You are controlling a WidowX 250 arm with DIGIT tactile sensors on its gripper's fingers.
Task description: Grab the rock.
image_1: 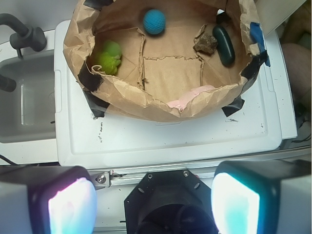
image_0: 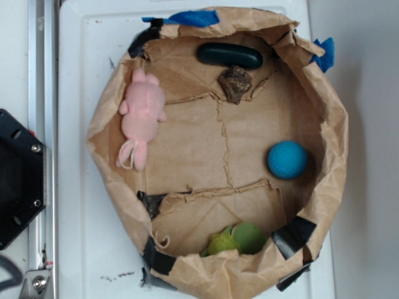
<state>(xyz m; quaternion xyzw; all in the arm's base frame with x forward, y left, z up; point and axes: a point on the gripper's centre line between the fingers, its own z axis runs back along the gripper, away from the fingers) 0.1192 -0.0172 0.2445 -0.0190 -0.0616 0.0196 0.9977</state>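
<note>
Exterior view. A paper bin point(image_0: 187, 274) sits on the worktop point(image_0: 87, 249) and holds 5 things. The rock point(image_0: 235, 83) lies at the top, touching the elongated object point(image_0: 230, 55) just behind it. The plush toy point(image_0: 142, 118) rests against the left wall. The ball point(image_0: 287, 159) lies near the right wall. The leafy toy point(image_0: 237, 239) sits at the bottom. Wrist view: the tool point(image_1: 153, 207) hangs outside the bin, well apart from the rock.
</note>
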